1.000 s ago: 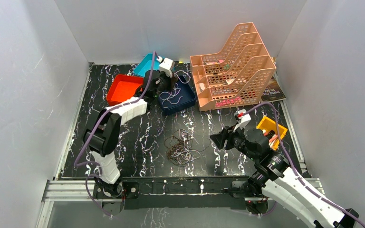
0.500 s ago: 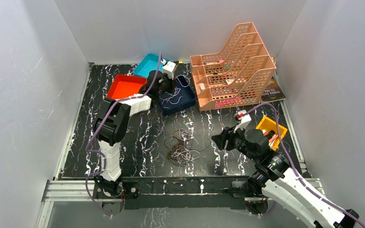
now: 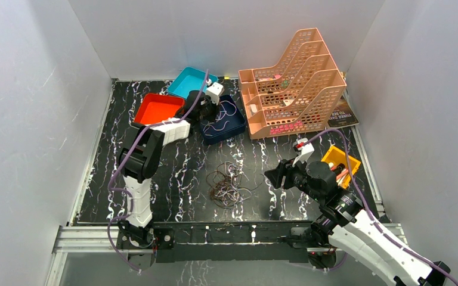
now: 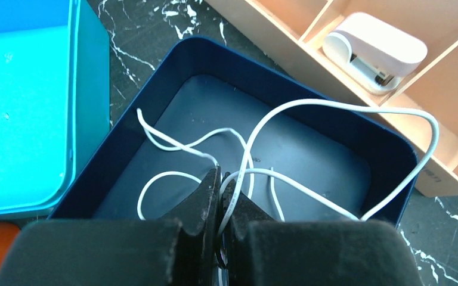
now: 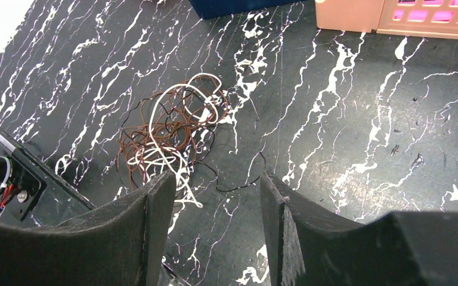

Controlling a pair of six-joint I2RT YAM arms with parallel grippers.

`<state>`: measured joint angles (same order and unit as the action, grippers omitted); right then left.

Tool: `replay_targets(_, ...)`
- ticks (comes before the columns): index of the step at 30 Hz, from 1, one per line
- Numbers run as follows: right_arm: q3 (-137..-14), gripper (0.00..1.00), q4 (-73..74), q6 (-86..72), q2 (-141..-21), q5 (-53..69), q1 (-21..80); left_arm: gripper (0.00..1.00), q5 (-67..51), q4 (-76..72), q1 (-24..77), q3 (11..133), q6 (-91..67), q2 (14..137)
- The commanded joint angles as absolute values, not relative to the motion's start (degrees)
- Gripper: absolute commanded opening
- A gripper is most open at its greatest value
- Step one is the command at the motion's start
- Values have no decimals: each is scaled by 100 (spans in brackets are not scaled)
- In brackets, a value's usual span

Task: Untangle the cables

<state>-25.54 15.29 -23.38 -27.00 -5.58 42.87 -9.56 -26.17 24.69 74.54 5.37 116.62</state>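
Observation:
A tangled bunch of brown, black and whitish cables (image 3: 226,183) lies on the black marbled table near the front middle; the right wrist view shows this bunch (image 5: 167,128) ahead and to the left of the fingers. My right gripper (image 3: 272,176) hovers open to the right of it, nothing between its fingers (image 5: 214,179). At the back, my left gripper (image 3: 207,112) is over the dark blue tray (image 3: 238,126). Its jaws (image 4: 222,179) are shut on a white cable (image 4: 334,107). That cable loops inside the tray and over its right rim.
A peach file rack (image 3: 292,89) stands at the back right, with a white stapler (image 4: 376,50) in its lowest slot. A red tray (image 3: 155,107) and a cyan tray (image 3: 185,80) sit left of the blue one. A yellow bin (image 3: 340,161) and a book (image 3: 343,116) lie at right.
The left wrist has come down toward the blue tray, uncovering more of the cyan tray. The right arm has barely moved.

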Motion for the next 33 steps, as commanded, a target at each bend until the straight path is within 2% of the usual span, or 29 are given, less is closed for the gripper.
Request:
replay_targets(1,-2769,62,1224,-2344,-2709,-482,4298,0,-861,-2279,2443,7603,881,11591)
replay_targets(11,-2760,63,1165,-2382,-2777,-409,4300,8,-594,-1769,2443,7863,1214,11776)
replay_targets(17,-2769,63,1158,-2382,-2809,-388,4298,23,-493,-1780,2443,7857,1271,11752)
replay_targets(20,-2769,63,1130,-2391,-2828,-385,4299,35,-507,-1776,2441,7859,1243,11705)
replay_targets(33,-2751,64,990,-2408,-2942,-278,4302,73,-580,-1712,2443,7646,1075,11082)
